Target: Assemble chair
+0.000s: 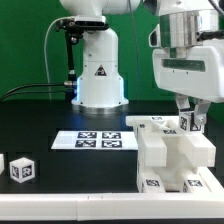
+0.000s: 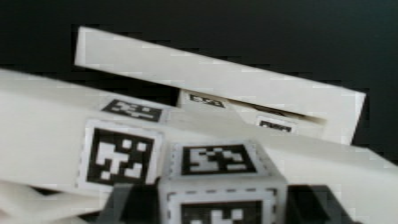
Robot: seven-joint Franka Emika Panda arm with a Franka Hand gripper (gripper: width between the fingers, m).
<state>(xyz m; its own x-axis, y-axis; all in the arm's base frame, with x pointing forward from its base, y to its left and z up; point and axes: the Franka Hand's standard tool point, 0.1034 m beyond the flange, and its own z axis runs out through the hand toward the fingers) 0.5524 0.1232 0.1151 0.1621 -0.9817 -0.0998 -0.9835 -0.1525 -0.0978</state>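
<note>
Gripper [image 1: 188,121] clamped on a small tagged white block [image 1: 187,122], atop the stepped white chair [image 1: 165,155], loose cube [image 1: 21,168] on the exterior view's left, marker board [image 1: 98,138] behind

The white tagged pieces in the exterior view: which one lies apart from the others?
The small cube at the exterior view's left. It lies alone on the black table, while the others cluster under the gripper.
</note>
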